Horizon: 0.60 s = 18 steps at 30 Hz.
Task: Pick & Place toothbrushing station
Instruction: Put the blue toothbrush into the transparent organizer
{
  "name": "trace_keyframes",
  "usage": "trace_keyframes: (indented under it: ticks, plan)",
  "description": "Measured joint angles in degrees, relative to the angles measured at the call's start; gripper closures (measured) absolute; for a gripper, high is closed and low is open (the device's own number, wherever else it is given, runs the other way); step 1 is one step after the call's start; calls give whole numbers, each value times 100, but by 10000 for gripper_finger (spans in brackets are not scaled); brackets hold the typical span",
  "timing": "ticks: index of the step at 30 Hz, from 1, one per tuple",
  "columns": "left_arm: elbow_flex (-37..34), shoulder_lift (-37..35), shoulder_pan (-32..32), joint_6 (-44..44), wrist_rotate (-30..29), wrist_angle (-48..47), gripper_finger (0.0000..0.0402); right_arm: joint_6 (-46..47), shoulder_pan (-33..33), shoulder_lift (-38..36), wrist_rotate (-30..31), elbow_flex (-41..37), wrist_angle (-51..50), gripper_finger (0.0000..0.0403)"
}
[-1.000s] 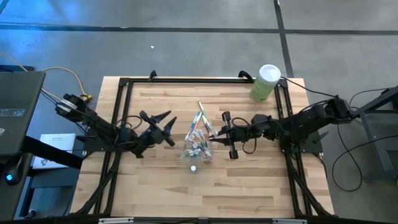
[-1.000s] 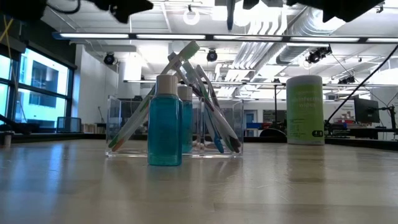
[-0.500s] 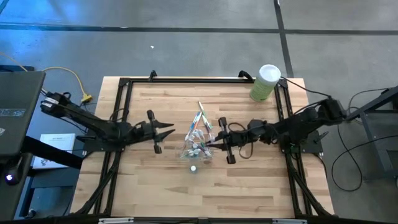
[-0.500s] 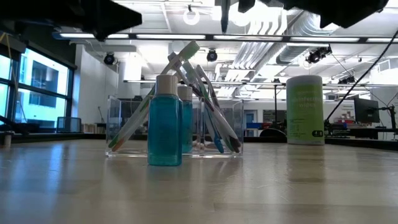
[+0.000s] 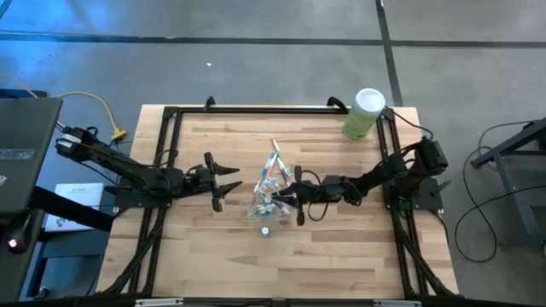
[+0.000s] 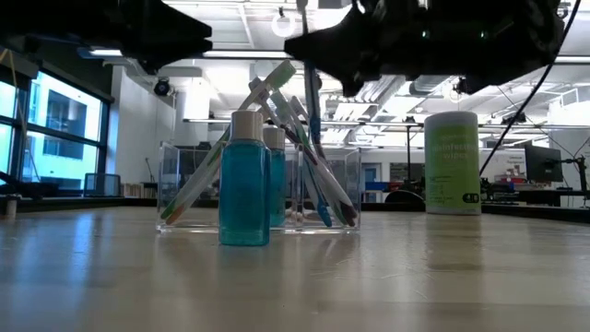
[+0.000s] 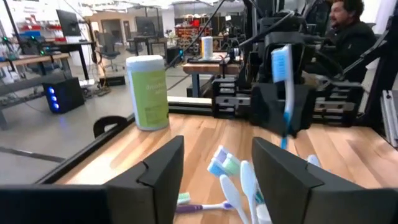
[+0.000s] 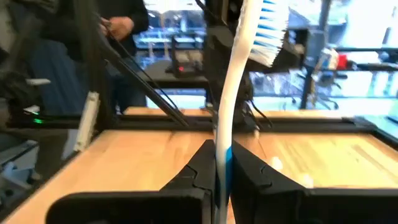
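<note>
The wooden table (image 5: 222, 247) carried everything, with both arms reaching in from its two sides. Well beyond the right pincer (image 5: 290, 197), at the table's far right corner, stood a tall green canister (image 5: 362, 115) with a white lid; past the left pincer's fingers (image 7: 158, 174) it rose well ahead and off to one side. In the room behind the table a person (image 7: 348, 37) in dark clothing sat beyond the right arm.

The clear holder (image 6: 258, 189) sat at mid-table between the two pincers, just under and beside the right one and a short way ahead of the left one. A fan of pastel toothbrushes (image 6: 295, 152) leaned out of it, their heads tilted up and crossing. Two small blue bottles with white caps (image 6: 245, 180) stood upright at the holder's near wall, the front one seeming to stand just outside it; from above, its small pale cap (image 5: 265, 230) showed just beside the holder.

The right pincer hung above the holder's right edge, its fingers pressed together on a white toothbrush with blue bristles (image 8: 233, 93), held upright with the head upward. The left pincer (image 5: 229, 177) hovered apart from the holder, spread and holding nothing.
</note>
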Motion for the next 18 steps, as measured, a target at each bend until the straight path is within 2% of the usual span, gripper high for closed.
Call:
trace_keyframes:
  ticks: [5, 9, 18]
  plan:
    - [0, 3, -4, -139, -4, -217, 200, -19, 165, 3, 359, -157, 10, 390]
    - [0, 3, -15, -148, -5, -284, 199, 66, 257, 1, 858, -335, 1, 390]
    - [0, 3, -103, -248, -4, -355, 199, 528, 331, -4, 1347, -653, 13, 387]
